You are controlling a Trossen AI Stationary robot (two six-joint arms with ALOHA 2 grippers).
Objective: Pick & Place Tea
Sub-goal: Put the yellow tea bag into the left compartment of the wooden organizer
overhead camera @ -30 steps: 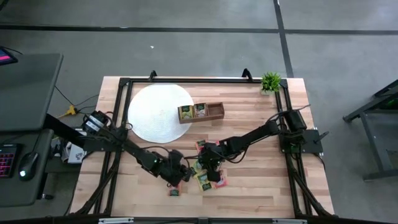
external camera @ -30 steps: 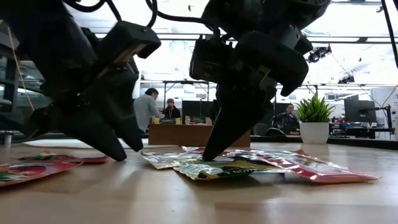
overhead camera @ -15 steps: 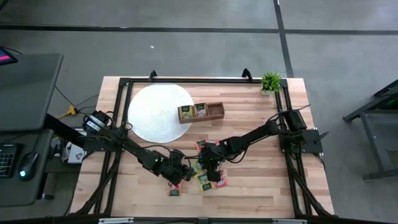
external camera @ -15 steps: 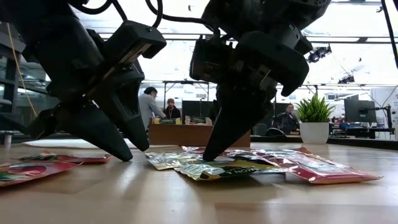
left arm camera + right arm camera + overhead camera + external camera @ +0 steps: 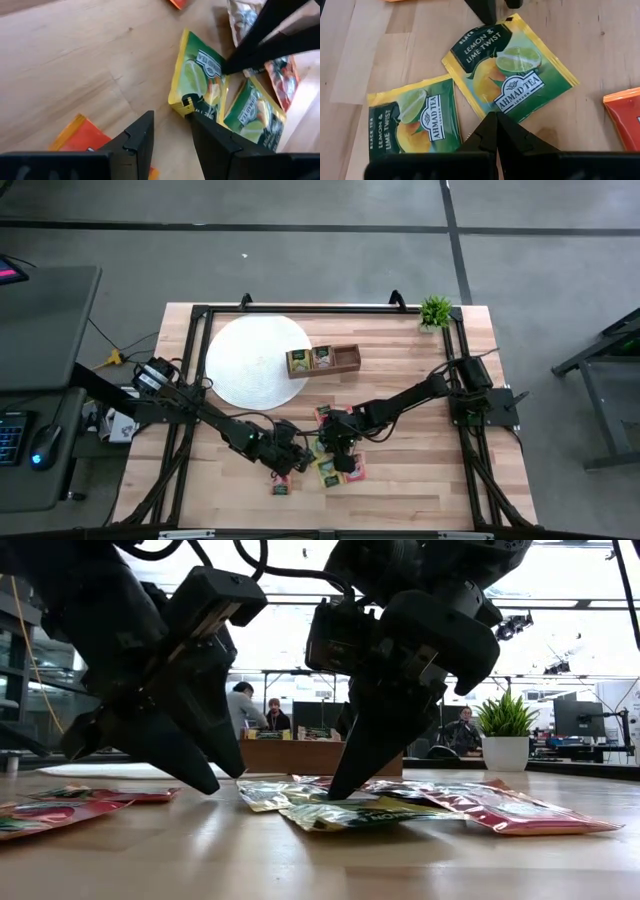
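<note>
On the wooden table (image 5: 400,340), both arms reach into the cluster of tea packets lying near the front middle. The right gripper (image 5: 495,119) has its two dark fingers pressed together into a single point, and that point rests on the edge of a yellow-and-green Lemon & Lime Twist packet (image 5: 510,70), pinning it flat to the wood without holding it. A second Lemon & Lime Twist packet (image 5: 412,122) lies just beside the first, also flat. The left gripper (image 5: 170,127) comes at the pinned packet from the opposite side with its fingers spread partway, one fingertip touching the packet's near corner, nothing held between them. An orange-red packet (image 5: 80,135) lies beside the left gripper's other finger, and a further red packet (image 5: 625,117) shows near the right gripper. In the low view, several more packets (image 5: 520,812) lie flat around both grippers. Farther back, the brown wooden tray (image 5: 327,360) sits touching the white round mat (image 5: 250,360), with packets in two of its compartments. A small potted plant (image 5: 435,311) stands at the far right corner.
</note>
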